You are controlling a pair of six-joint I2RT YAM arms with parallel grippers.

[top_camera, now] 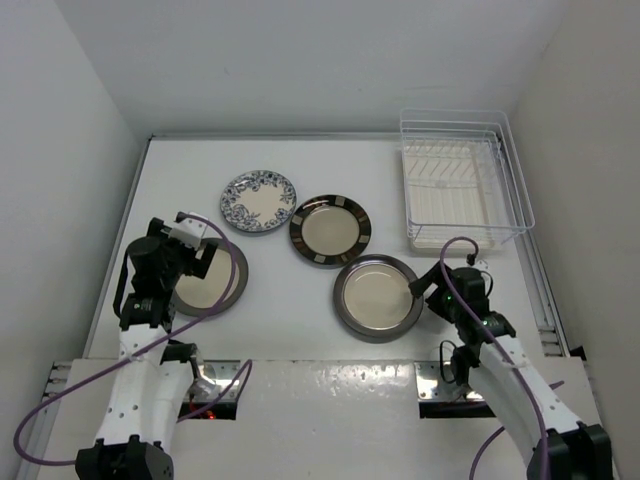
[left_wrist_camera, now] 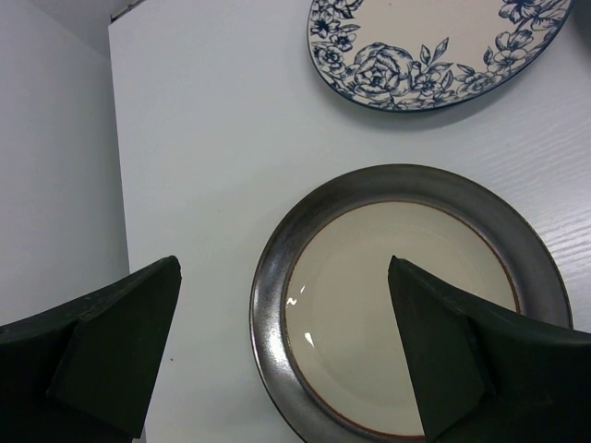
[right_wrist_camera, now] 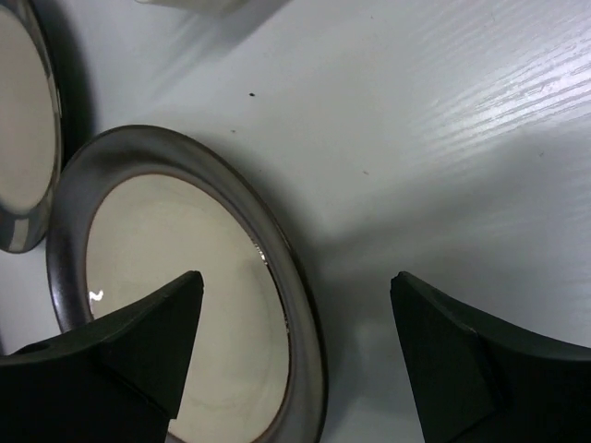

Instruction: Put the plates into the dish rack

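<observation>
Four plates lie flat on the white table. The blue floral plate (top_camera: 259,200) is at the back left. The checked-rim plate (top_camera: 330,231) is beside it. A grey-rimmed plate (top_camera: 378,297) lies in the middle front, and another grey-rimmed plate (top_camera: 222,287) lies at the left, partly hidden by my left arm. My left gripper (top_camera: 205,262) is open, its jaws straddling that plate's left rim (left_wrist_camera: 277,277) from above. My right gripper (top_camera: 428,285) is open, straddling the middle plate's right rim (right_wrist_camera: 300,305). The white wire dish rack (top_camera: 450,205) stands empty at the back right.
White walls enclose the table on the left, back and right. The floral plate (left_wrist_camera: 434,55) shows beyond the left gripper. The checked plate's edge (right_wrist_camera: 23,138) and a corner of the rack (right_wrist_camera: 199,4) show in the right wrist view. Bare table (top_camera: 300,160) lies behind the plates.
</observation>
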